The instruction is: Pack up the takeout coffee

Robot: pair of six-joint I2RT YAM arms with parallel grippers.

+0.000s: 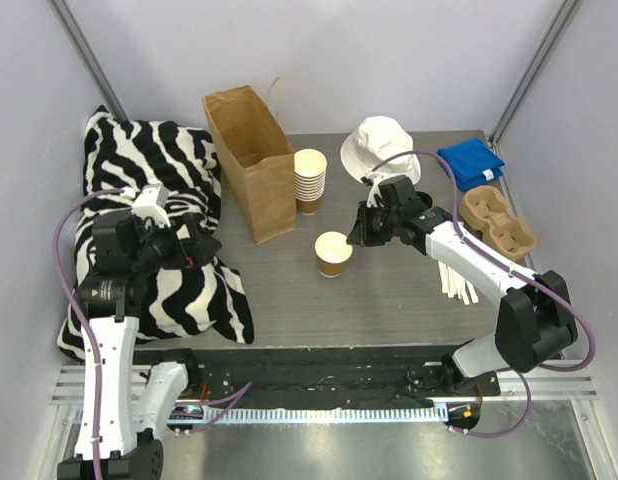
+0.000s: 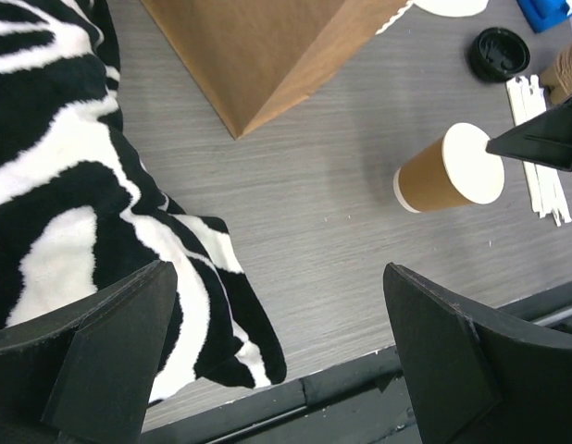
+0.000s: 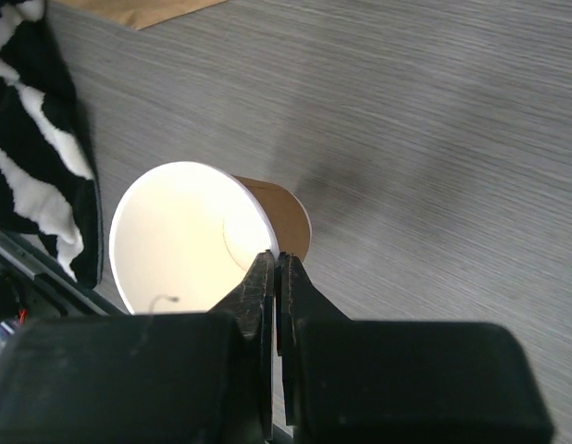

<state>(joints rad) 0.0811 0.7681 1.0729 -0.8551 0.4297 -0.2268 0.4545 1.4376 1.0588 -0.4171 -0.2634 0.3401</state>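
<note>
- We see the coffee cup [image 1: 333, 253] upright and lidless above the table [image 1: 389, 310], near the paper bag [image 1: 251, 160].
- Its black lid [image 2: 497, 53] lies well apart.
- Right gripper [image 3: 277, 259]: clenched, tips at the cup's rim, holding the cup up.
- Left gripper [image 2: 277, 271]: released, spread wide and empty, beside the zebra cushion [image 1: 159, 160].

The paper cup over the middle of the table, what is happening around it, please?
The right pincer is shut right at the rim of the lone paper cup, which it holds upright and lidless above the table. A black lid lies apart. The left pincer hangs open and empty by the zebra cloth. The cup is not yet in the brown bag.
</note>
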